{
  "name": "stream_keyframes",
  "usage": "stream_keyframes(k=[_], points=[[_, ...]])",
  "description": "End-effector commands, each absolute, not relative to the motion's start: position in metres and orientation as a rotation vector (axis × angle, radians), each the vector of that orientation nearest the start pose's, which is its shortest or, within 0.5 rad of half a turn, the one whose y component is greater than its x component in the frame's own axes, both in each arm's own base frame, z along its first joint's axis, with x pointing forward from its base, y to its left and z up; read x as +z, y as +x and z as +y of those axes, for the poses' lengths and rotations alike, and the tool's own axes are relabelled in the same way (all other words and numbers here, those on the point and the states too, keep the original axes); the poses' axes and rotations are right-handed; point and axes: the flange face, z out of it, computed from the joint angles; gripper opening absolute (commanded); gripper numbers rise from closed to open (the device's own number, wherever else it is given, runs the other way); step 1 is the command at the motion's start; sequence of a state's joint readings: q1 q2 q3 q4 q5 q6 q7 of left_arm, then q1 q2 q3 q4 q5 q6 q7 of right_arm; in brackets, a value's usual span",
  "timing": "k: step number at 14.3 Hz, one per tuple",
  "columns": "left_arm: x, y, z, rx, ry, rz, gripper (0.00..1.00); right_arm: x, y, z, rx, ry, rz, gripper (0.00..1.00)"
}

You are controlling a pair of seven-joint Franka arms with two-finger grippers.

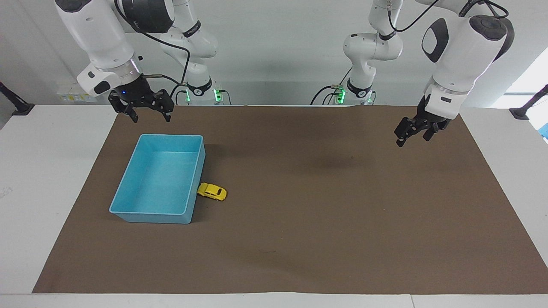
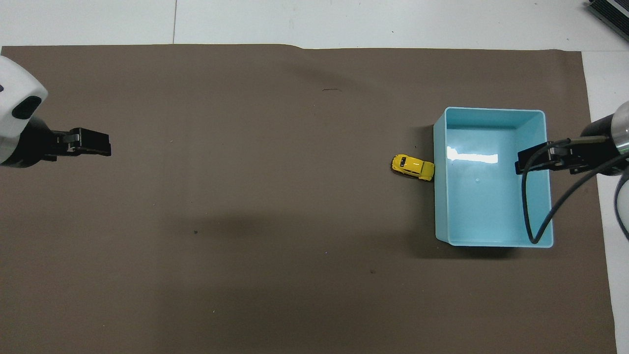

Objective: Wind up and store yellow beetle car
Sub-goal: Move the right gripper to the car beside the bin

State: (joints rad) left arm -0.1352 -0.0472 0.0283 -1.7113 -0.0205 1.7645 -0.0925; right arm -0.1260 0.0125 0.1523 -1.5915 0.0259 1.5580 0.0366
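Small bright yellow beetle-shaped toy car point(image 1: 212, 192): on the brown paper mat point(image 1: 325, 214), one end touching the outer side wall of the light blue rectangular plastic bin point(image 1: 128, 182), toward the right arm's end of the table. Not in the bin; not gripped.

Right gripper point(image 1: 147, 115): raised over the mat edge beside the bin's robot-side wall, well apart from the car; fingers spread, nothing between them.

Left gripper point(image 1: 411, 137): raised over the mat at the left arm's end, well apart from car and bin; fingers spread, nothing held.

Facing view: shows both grippers clear of the mat. Overhead view: shows the right gripper point(image 2: 528, 161) overlapping the bin outline, and the left gripper point(image 2: 91, 147) edge-on, finger gap hidden.
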Motion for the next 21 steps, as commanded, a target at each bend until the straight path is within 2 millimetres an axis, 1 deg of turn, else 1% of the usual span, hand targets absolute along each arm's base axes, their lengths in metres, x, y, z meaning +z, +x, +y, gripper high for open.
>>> stream_keyframes(k=[1, 3, 4, 6, 8, 9, 10, 16, 17, 19, 21], points=[[0.638, 0.538, -0.057, -0.12, -3.151, 0.161, 1.0, 0.607, 0.557, 0.026, 0.061, -3.1, 0.088, 1.0], [0.656, 0.525, -0.054, -0.091, -3.145, 0.244, 1.0, 0.608, 0.556, 0.04, 0.063, -3.097, 0.207, 1.0], [0.657, 0.518, -0.05, -0.068, -3.144, 0.254, 1.0, 0.608, 0.556, 0.043, 0.064, -3.093, 0.267, 1.0], [0.654, 0.517, -0.032, -0.044, -3.141, 0.269, 1.0, 0.609, 0.555, 0.056, 0.065, -3.081, 0.397, 1.0], [0.661, 0.512, -0.028, -0.052, -3.134, 0.329, 1.0, 0.609, 0.554, 0.067, 0.068, -3.071, 0.485, 1.0], [0.664, 0.512, -0.026, -0.061, -3.134, 0.324, 1.0, 0.61, 0.553, 0.073, 0.069, -3.064, 0.529, 1.0], [0.666, 0.512, -0.026, -0.066, -3.135, 0.322, 1.0, 0.611, 0.552, 0.074, 0.071, -3.053, 0.593, 1.0], [0.669, 0.512, -0.037, -0.086, -3.138, 0.332, 1.0, 0.612, 0.544, 0.112, 0.094, -2.966, 0.904, 1.0], [0.668, 0.51, -0.037, -0.071, -3.14, 0.333, 1.0, 0.613, 0.543, 0.116, 0.096, -2.941, 0.966, 1.0], [0.672, 0.508, -0.04, -0.09, -3.14, 0.333, 1.0, 0.613, 0.542, 0.122, 0.1, -2.928, 1.013, 1.0], [0.67, 0.507, -0.043, -0.086, -3.139, 0.345, 1.0, 0.616, 0.54, 0.124, 0.093, -2.879, 1.143, 1.0]])
